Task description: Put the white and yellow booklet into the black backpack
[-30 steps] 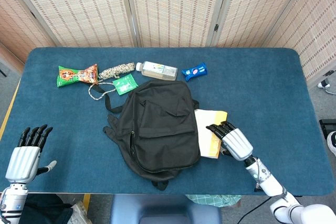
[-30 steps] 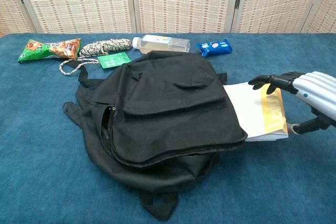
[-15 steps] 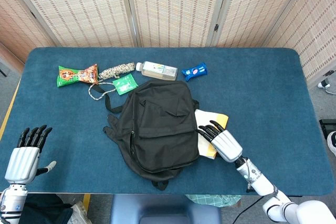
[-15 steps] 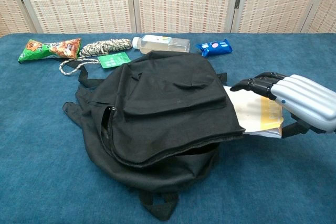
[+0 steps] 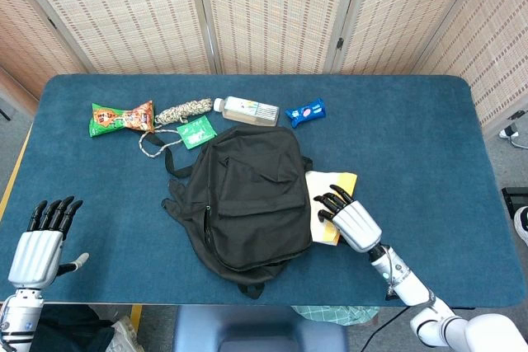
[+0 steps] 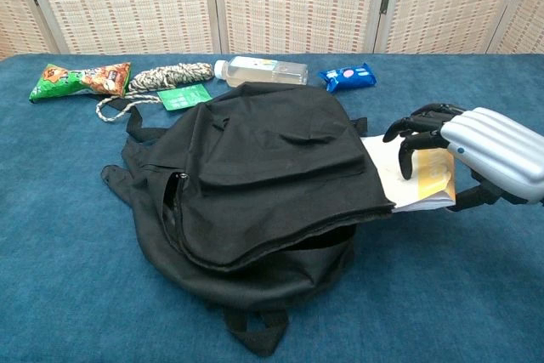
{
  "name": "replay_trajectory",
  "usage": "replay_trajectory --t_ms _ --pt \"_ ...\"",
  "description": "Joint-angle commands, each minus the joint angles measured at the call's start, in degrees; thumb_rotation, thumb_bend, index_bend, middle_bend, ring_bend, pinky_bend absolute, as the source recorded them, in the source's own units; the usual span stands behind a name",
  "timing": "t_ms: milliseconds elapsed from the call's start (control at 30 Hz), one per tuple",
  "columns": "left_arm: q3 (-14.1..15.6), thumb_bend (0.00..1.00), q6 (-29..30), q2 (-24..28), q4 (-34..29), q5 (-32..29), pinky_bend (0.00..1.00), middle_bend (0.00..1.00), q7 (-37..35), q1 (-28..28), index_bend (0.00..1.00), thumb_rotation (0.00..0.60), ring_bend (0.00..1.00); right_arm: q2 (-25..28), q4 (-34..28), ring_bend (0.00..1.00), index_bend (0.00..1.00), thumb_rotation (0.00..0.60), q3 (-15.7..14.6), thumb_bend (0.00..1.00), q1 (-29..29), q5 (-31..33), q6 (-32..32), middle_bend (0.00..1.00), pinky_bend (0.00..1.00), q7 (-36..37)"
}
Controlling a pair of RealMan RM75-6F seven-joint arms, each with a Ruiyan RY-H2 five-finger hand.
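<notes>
The black backpack (image 5: pixel 246 197) (image 6: pixel 263 172) lies flat mid-table with its open side facing right. The white and yellow booklet (image 5: pixel 327 189) (image 6: pixel 427 183) lies at that opening, its left part hidden under the bag's flap. My right hand (image 5: pixel 353 222) (image 6: pixel 484 152) grips the booklet's right end, with dark fingers (image 6: pixel 412 135) curled down on top and the thumb at its outer edge. My left hand (image 5: pixel 40 243) hovers open at the table's near left corner, far from the bag, and shows only in the head view.
Along the back of the table lie a snack bag (image 5: pixel 121 117) (image 6: pixel 78 79), a coiled rope (image 5: pixel 183 110) (image 6: pixel 166 77), a green packet (image 5: pixel 197 132), a clear bottle (image 5: pixel 246 110) (image 6: pixel 259 70) and a blue packet (image 5: pixel 305 111) (image 6: pixel 347 76). Woven screens stand behind the table.
My right hand moved left toward the bag, sliding the booklet further under the flap. Its fingers then curled down more tightly. The left hand stayed still.
</notes>
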Motion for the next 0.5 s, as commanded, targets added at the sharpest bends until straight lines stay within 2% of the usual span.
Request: replay_trajectory --t_ms 33,133,400,500 --pt "0.0 0.19 0.0 0.0 0.0 0.0 0.00 0.10 0.0 0.0 0.15 0.600 0.11 -0.2 0.4 0.28 0.60 0.600 0.0 0.38 -0.1 0.1 0.1 0.32 0.16 0.3" --pt "-0.1 0.19 0.0 0.0 0.0 0.1 0.00 0.10 0.1 -0.1 0.15 0.600 0.11 -0.3 0.9 0.29 0.63 0.600 0.2 0.38 -0.1 0.2 0.6 0.33 0.17 0.9" --pt "-0.4 0.19 -1.4 0.2 -0.6 1.6 0.00 0.10 0.3 -1.8 0.15 0.600 0.11 -0.5 3.0 0.35 0.79 0.600 0.8 0.38 -0.3 0.5 2.8 0.43 0.22 1.8" --pt "-0.7 0.19 -2.5 0.4 -1.0 2.6 0.00 0.10 0.2 -3.1 0.15 0.600 0.11 0.1 4.1 0.36 0.81 0.600 0.9 0.38 -0.4 0.4 3.8 0.44 0.23 1.7"
